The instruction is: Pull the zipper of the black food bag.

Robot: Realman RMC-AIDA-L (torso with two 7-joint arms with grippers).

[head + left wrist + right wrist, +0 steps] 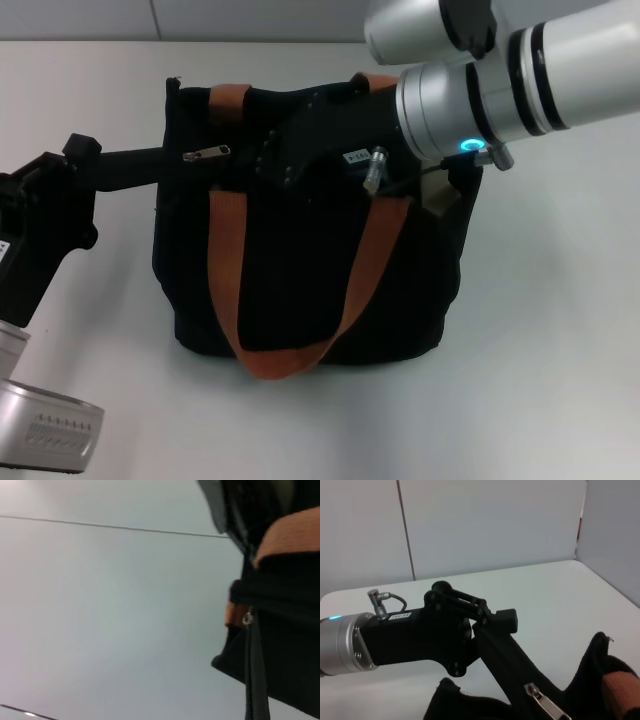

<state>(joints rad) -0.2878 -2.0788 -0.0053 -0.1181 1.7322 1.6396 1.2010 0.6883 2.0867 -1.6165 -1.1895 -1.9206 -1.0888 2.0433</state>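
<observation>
Across the white table (pixel 560 330), both grippers meet at the boxy black fabric food bag (pixel 300 300).
Its small silver zipper pull (pixel 206 154) lies on the rim beside the right gripper; left gripper farther off, grips unreadable.

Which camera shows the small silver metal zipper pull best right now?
The head view: the small silver metal zipper pull lies in full on the boxy black fabric bag's rim. The right wrist view shows it closer but cropped; the left wrist view shows only a tiny silver glint.

One black food bag (pixel 300 280) with two orange straps (pixel 228 250) and one zipper (pixel 206 154); two grippers, left gripper (pixel 165 160), right gripper (pixel 275 160).
</observation>
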